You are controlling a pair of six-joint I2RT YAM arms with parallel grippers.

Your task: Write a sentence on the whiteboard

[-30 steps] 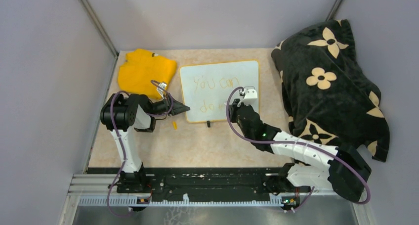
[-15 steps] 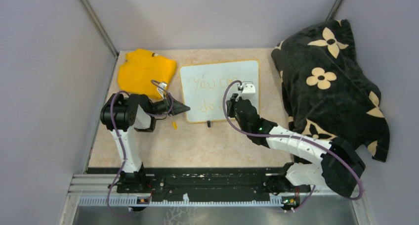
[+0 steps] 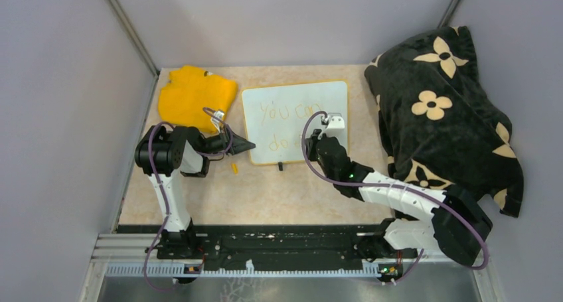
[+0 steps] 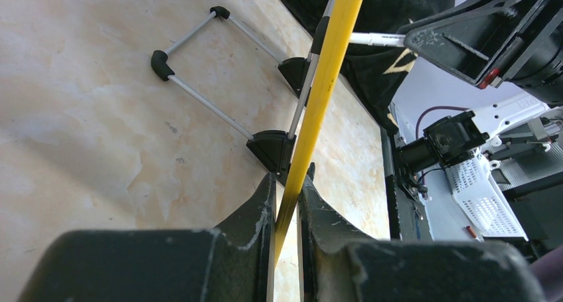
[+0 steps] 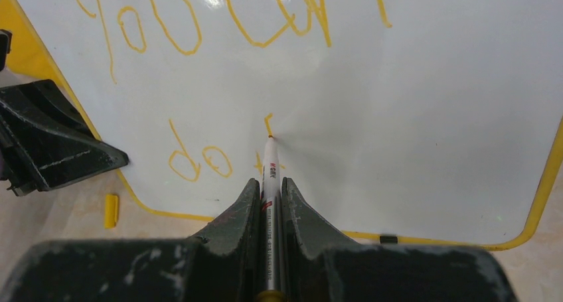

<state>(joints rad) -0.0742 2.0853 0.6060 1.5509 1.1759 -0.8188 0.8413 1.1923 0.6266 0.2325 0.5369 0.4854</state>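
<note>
Two pairs clench: left fingers [image 4: 249, 216] on the whiteboard [image 5: 411, 116] rim, right fingers [image 5: 302, 216] on a marker [image 5: 269, 176] touching its surface

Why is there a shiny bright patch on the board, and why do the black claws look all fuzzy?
Right wrist: the patch is light glaring off the whiteboard at the top of the picture, over the sentence. The right gripper is so near the lens that it blurs, while the marker tip is sharp. Left wrist: the left gripper blurs likewise. Top external: even light, faint letters.
</note>
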